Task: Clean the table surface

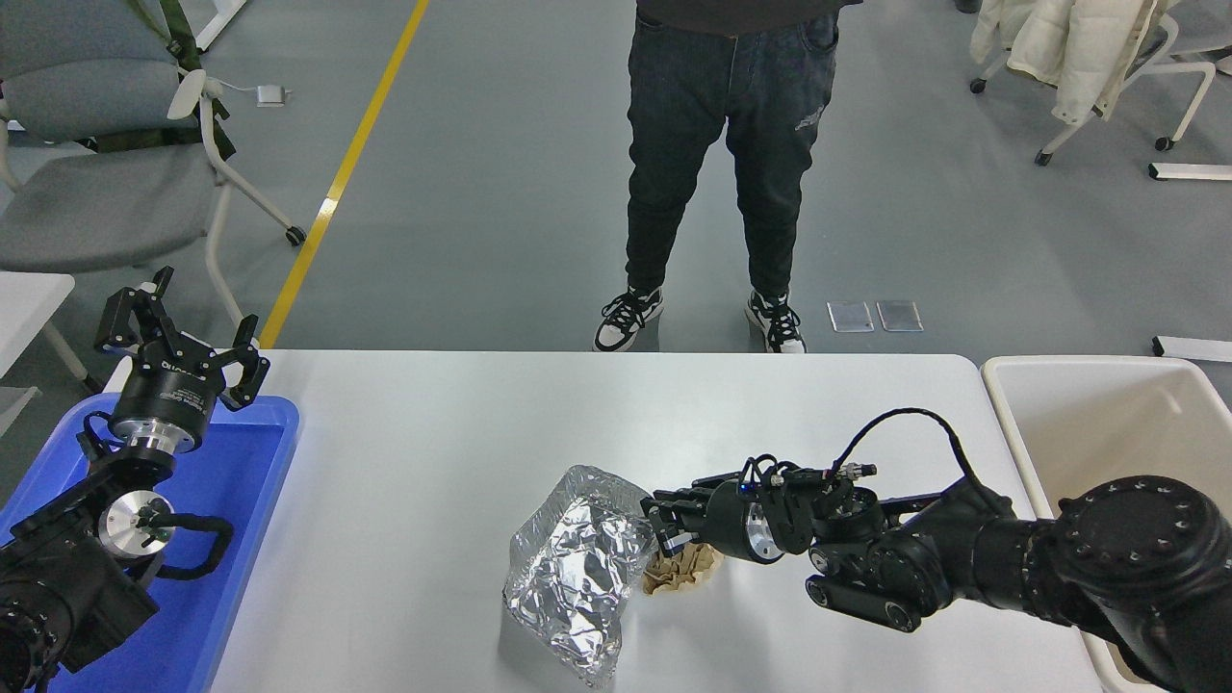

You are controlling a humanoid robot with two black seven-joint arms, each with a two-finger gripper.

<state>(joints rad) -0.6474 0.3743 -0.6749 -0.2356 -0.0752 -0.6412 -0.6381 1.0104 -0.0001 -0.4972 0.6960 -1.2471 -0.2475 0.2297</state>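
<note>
The white table surface (404, 500) holds a crumpled sheet of silver foil (573, 573) near its front middle. A small wad of brown paper (683, 570) lies against the foil's right side. My right gripper (664, 527) reaches in from the right, low over the table, with its fingers drawn together. The fingertips sit where the foil's right edge meets the top of the brown wad. I cannot tell which of the two they pinch. My left gripper (183, 351) is parked open at the far left, above the blue tray.
A blue tray (241, 500) lies at the table's left end under my left arm. A cream-white bin (1088, 414) stands past the right end. A person (722, 144) stands at the far side. Chairs stand at the back left and back right.
</note>
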